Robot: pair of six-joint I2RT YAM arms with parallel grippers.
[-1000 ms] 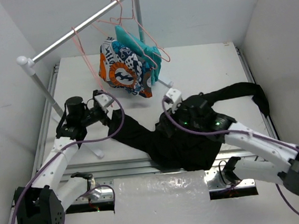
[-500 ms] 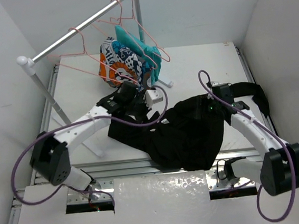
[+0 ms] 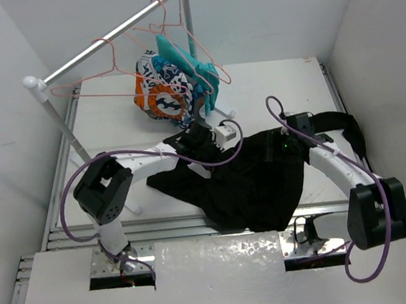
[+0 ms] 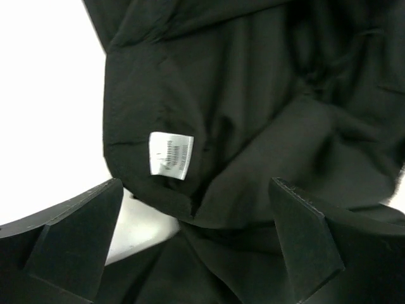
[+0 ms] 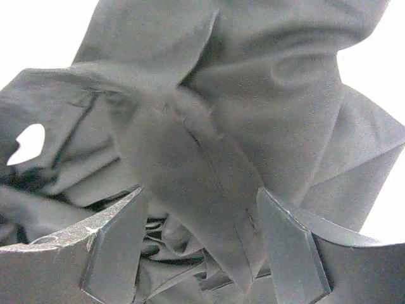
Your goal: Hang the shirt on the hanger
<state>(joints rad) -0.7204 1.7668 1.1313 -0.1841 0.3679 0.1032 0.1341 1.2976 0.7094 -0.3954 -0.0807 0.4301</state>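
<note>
The black shirt point(image 3: 252, 179) lies crumpled across the middle of the table. Its collar with the white label point(image 4: 169, 156) sits just ahead of my left gripper point(image 4: 193, 237), which stands wide open over the fabric with nothing held. From above, the left gripper point(image 3: 213, 145) is at the shirt's upper left edge. My right gripper point(image 5: 199, 244) has its jaws partly drawn in on a raised fold of the shirt point(image 5: 190, 158). It sits at the shirt's upper right point(image 3: 287, 144). A pink wire hanger point(image 3: 113, 60) hangs from the rail, swung out to the left.
The grey rail point(image 3: 86, 54) runs diagonally over the table's back left on white posts point(image 3: 60, 122). An orange, navy and white patterned garment point(image 3: 163, 91) and a teal garment point(image 3: 189, 63) hang from it with two more pink hangers point(image 3: 208, 58). One shirt sleeve point(image 3: 340, 121) trails right.
The left arm swung from the left side across to the shirt's collar. The right arm moved to the shirt's upper right and narrowed its jaws on fabric. The hanger swung out leftward.
</note>
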